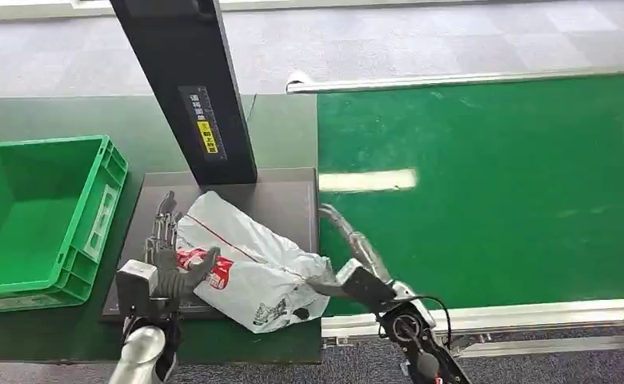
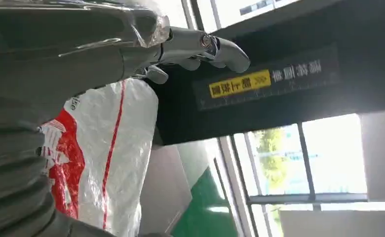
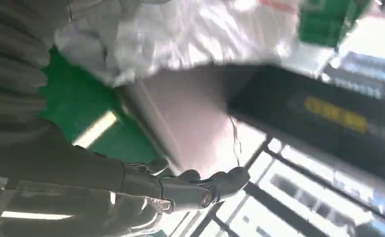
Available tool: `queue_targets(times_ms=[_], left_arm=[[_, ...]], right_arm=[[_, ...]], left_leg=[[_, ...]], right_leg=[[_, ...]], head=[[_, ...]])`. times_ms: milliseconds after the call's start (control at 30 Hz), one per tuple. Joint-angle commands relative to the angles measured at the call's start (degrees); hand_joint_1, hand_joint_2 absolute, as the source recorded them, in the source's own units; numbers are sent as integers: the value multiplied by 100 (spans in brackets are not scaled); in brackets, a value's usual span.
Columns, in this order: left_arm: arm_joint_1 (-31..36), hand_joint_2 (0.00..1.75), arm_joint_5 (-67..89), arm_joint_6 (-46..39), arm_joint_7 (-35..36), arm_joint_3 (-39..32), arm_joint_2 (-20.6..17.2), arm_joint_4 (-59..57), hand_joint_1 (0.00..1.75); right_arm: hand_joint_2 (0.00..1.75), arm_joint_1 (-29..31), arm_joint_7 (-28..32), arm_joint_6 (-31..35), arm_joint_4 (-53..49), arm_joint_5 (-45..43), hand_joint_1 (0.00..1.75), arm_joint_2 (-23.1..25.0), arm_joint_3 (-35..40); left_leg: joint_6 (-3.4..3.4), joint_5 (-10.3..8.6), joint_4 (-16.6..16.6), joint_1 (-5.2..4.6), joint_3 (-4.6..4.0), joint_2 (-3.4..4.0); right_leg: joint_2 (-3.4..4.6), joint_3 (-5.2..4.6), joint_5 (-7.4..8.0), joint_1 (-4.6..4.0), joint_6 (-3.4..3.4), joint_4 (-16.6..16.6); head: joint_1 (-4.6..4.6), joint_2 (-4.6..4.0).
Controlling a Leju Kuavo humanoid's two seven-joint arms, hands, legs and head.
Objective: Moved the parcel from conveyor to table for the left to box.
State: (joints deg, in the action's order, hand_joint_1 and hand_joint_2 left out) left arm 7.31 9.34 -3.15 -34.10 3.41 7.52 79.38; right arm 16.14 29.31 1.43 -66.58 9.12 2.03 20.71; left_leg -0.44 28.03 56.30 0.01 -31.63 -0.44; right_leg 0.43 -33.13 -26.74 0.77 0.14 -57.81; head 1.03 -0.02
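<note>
A crinkled white plastic parcel with red print lies on the dark, flat pad of the table — its right end overhangs toward the glossy green conveyor. Left hand presses its left side, fingers apart; right hand touches its right end, fingers extended. The ribbed green crate sits left.

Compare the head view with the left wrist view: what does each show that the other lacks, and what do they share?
Head view alone: the green crate, the green conveyor belt, the right hand open beside the parcel, and the dark tray's full outline. Left wrist view alone: windows behind the post. Both: the white and red parcel, the left hand against it, and the black post with its yellow label.
</note>
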Motion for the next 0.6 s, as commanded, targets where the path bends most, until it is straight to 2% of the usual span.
queue_targets(times_ms=[33,100,200,333,500,533,567,600], left_arm=[[800,175,2605,905,827,1815,-796,-751,0],[981,175,3087,532,782,2092,-920,-1225,0],[1118,175,3764,-40,857,2290,-1149,-1707,0],[1322,175,4130,-29,956,2404,-1295,-1956,0],[1489,175,4271,79,1071,2507,-1440,-2241,0],[1474,175,4301,57,1109,2504,-1444,-2256,9],[1442,175,4282,38,1104,2484,-1445,-2260,54],[1411,175,4267,26,1091,2474,-1447,-2253,175]], right_arm=[[175,-616,-27,-398,-1585,-47,0,-301,-1682],[175,-718,23,-255,-1688,148,0,-262,-1823],[175,-1194,16,-200,-2054,190,0,-250,-2006],[175,-1503,35,-172,-2270,220,0,-248,-2219],[175,-1608,122,-175,-2453,189,0,-238,-2349],[175,-1618,129,-179,-2471,186,0,-227,-2354],[175,-1625,129,-179,-2481,186,0,-221,-2356],[175,-1627,129,-179,-2481,186,0,-217,-2356]], left_leg=[[-3,-3,2,2,-7,-35],[-3,-10,-3,1,-6,-47],[-5,-8,-15,3,9,-24],[-4,-1,-11,5,15,-15],[-3,-1,-10,5,15,-2],[-2,0,-9,2,14,6],[-3,-1,-12,4,18,11],[-2,1,-9,2,20,16]], right_leg=[[-40,7,-6,-3,-4,1],[-51,10,-4,-1,-4,5],[-32,20,2,-3,-7,16],[-23,20,-3,-5,-6,11],[-12,19,1,-6,-4,12],[-2,16,2,-3,-3,8],[2,21,5,-6,-4,13],[6,22,3,-3,-3,7]], head=[[0,0],[4,0],[0,0],[2,0],[2,0],[0,0],[2,0],[0,0]])
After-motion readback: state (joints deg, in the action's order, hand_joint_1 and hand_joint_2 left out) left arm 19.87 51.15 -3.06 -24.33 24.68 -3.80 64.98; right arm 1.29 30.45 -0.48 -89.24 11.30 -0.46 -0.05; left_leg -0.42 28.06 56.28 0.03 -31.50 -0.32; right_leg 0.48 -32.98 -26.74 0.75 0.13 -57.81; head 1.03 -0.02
